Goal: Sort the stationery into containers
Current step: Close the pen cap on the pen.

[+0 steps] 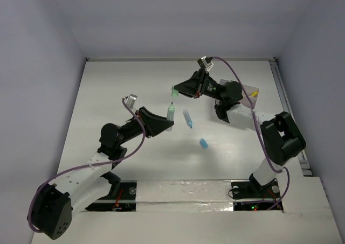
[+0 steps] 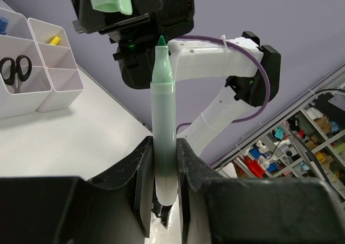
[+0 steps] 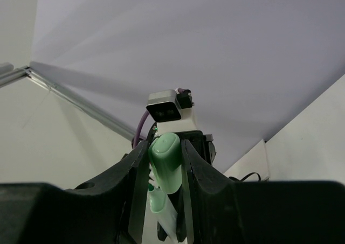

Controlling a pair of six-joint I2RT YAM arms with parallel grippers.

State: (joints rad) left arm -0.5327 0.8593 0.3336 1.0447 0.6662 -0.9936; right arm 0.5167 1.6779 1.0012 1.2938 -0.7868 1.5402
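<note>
The left arm reaches forward and inward, its left claw (image 1: 167,123) closed tight on the barrel of a mint marker (image 2: 163,109), while the right arm folds back leftward, its right claw (image 1: 176,91) just beyond the marker's tip, pinching the mint cap (image 3: 165,163).

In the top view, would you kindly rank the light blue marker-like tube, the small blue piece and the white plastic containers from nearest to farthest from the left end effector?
1. Light blue marker-like tube, lying just right of the left end effector.
2. Small blue piece, farther right, toward the arm bases.
3. White plastic containers, far right, partly hidden by the right arm.
</note>
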